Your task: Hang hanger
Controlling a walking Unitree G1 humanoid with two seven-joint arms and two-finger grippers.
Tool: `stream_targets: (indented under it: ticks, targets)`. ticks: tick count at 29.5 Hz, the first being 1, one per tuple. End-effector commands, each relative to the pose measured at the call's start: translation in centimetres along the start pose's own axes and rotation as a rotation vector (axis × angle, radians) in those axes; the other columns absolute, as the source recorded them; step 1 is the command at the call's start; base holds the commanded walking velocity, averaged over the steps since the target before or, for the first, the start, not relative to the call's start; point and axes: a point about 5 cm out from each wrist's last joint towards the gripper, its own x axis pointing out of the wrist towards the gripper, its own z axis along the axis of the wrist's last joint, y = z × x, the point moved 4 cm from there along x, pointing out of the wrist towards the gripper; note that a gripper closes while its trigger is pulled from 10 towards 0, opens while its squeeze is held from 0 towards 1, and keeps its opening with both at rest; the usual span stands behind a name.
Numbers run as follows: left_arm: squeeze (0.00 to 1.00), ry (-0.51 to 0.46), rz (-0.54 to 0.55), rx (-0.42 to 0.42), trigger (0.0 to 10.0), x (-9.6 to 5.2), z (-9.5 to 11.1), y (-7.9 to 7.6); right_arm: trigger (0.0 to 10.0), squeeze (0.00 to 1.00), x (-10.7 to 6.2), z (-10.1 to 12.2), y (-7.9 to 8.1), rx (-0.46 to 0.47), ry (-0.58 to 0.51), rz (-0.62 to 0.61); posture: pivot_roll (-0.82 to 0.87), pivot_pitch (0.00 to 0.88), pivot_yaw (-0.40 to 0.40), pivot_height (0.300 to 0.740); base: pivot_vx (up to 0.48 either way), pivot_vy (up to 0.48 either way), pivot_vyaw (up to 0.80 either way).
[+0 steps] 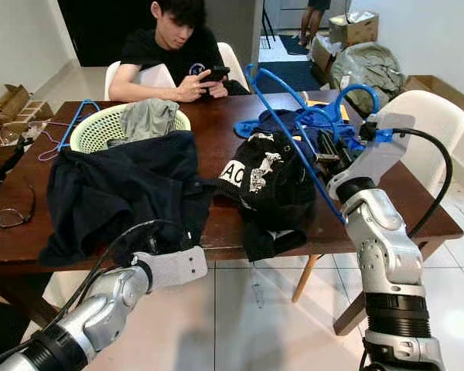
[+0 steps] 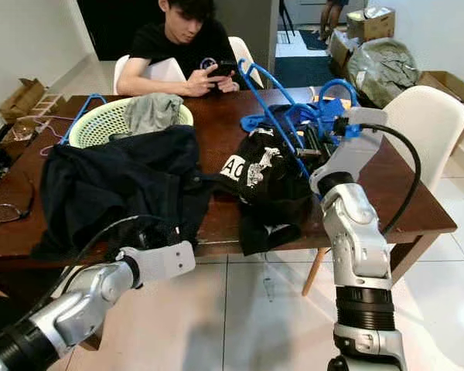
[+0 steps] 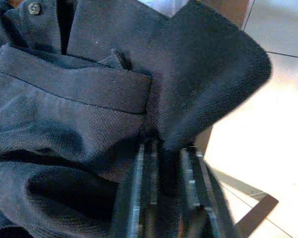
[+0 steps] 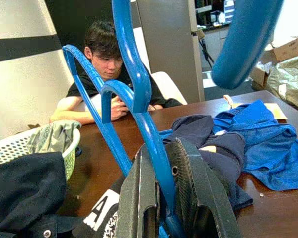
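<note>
A blue plastic hanger [image 1: 286,127] slants up over the table, and my right gripper [image 4: 161,153] is shut on its lower bar. In the left eye view that gripper [image 1: 325,160] stands above the table's right part, beside a black garment with white print [image 1: 267,182]. A dark navy shirt [image 1: 116,185] lies spread over the table's left front and hangs off the edge. My left gripper [image 3: 164,148] is below that front edge, shut on a fold of the navy shirt [image 3: 89,89]. The cloth hides its fingertips in the eye views.
A pale green laundry basket [image 1: 93,131] holding a grey-green garment stands behind the shirt, a second blue hanger [image 1: 73,124] beside it. A person [image 1: 178,54] sits at the far side with a phone. Blue cloth [image 1: 257,124], glasses [image 1: 8,218] and a white chair [image 1: 429,116] are nearby.
</note>
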Motion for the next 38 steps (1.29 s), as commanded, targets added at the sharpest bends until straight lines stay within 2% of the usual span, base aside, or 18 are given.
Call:
stream_targets:
  ticks: [1,3,9,10,11,12,14,15,17,19,21,22,23,24,27,31,36,38]
  targets:
    - [0.00,0.041,0.080,0.006,0.0,-0.1,-1.4,2.3,10.0,0.00,0.0,0.5,0.2,0.006,-0.016,0.008,-0.05,0.068,0.024,0.740,0.000,0.000,0.00]
    - [0.00,0.041,0.080,0.006,0.0,-0.1,-1.4,2.3,10.0,0.00,0.0,0.5,0.2,0.006,-0.016,0.008,-0.05,0.068,0.024,0.740,0.000,0.000,0.00]
    - [0.00,-0.022,0.145,-0.127,0.0,-0.5,-1.1,5.3,10.0,0.00,0.1,0.4,0.5,0.013,-0.020,0.014,-0.04,0.059,0.025,0.740,0.000,0.000,0.00]
    - [0.00,-0.107,0.166,-0.303,0.0,-0.8,0.2,6.8,10.0,0.00,0.2,0.5,0.5,0.015,-0.023,0.013,-0.04,0.055,0.027,0.740,0.000,0.000,0.00]
    - [0.00,-0.107,0.166,-0.303,0.0,-0.8,0.2,6.8,10.0,0.00,0.2,0.5,0.5,0.015,-0.023,0.013,-0.04,0.055,0.027,0.740,0.000,0.000,0.00]
    - [0.00,-0.164,0.174,-0.395,0.0,-1.0,1.0,7.8,10.0,0.00,0.2,0.5,0.4,0.016,-0.024,0.012,-0.04,0.055,0.027,0.740,0.000,0.000,0.00]
    - [0.00,-0.164,0.174,-0.395,0.0,-1.0,1.0,7.8,10.0,0.00,0.2,0.5,0.4,0.016,-0.024,0.012,-0.04,0.055,0.027,0.740,0.000,0.000,0.00]
    - [0.00,-0.271,0.190,-0.475,0.0,-1.7,2.5,9.8,10.0,0.00,0.3,0.5,0.4,0.019,-0.027,0.010,-0.02,0.049,0.031,0.740,0.000,0.000,0.00]
    - [0.00,-0.271,0.190,-0.475,0.0,-1.7,2.5,9.8,10.0,0.00,0.3,0.5,0.4,0.019,-0.027,0.010,-0.02,0.049,0.031,0.740,0.000,0.000,0.00]
    - [0.00,-0.681,0.176,-0.679,0.0,-6.0,7.8,18.1,10.0,0.00,0.7,0.3,0.8,0.042,-0.036,0.009,0.01,0.030,0.044,0.740,0.000,0.000,0.00]
    - [0.00,-0.969,0.109,-0.712,0.0,-10.4,11.1,22.1,10.0,0.00,0.9,0.2,1.3,0.058,-0.041,0.012,0.02,0.021,0.050,0.740,0.000,0.000,0.00]
    - [0.00,-1.060,0.086,-0.691,0.0,-12.1,12.2,23.2,10.0,0.00,1.0,0.2,1.4,0.064,-0.043,0.015,0.02,0.021,0.050,0.740,0.000,0.000,0.00]
    - [0.00,-1.121,0.074,-0.666,0.0,-13.4,12.9,24.1,10.0,0.00,1.1,0.1,1.6,0.068,-0.045,0.016,0.03,0.015,0.056,0.740,0.000,0.000,0.00]
    - [0.00,-1.121,0.074,-0.666,0.0,-13.4,12.9,24.1,10.0,0.00,1.1,0.1,1.6,0.068,-0.045,0.016,0.03,0.015,0.056,0.740,0.000,0.000,0.00]
    - [0.00,-1.283,0.026,-0.673,0.0,-16.8,14.4,26.7,10.0,0.00,1.3,0.1,1.8,0.078,-0.051,0.018,0.04,0.008,0.060,0.740,0.000,0.000,0.00]
    - [0.00,-1.355,-0.009,-0.676,0.0,-18.5,15.2,28.1,10.0,0.00,1.3,0.1,1.8,0.082,-0.053,0.017,0.04,0.002,0.064,0.740,0.000,0.000,0.00]
    - [0.00,-1.374,-0.028,-0.664,0.0,-19.0,15.6,28.5,10.0,0.00,1.3,0.1,1.8,0.084,-0.055,0.015,0.05,0.000,0.066,0.740,0.000,0.000,0.00]
    - [0.00,-1.430,-0.096,-0.625,0.0,-20.9,16.5,30.2,10.0,0.00,1.4,0.0,1.6,0.088,-0.060,0.007,0.06,0.000,0.076,0.740,0.000,0.000,0.00]
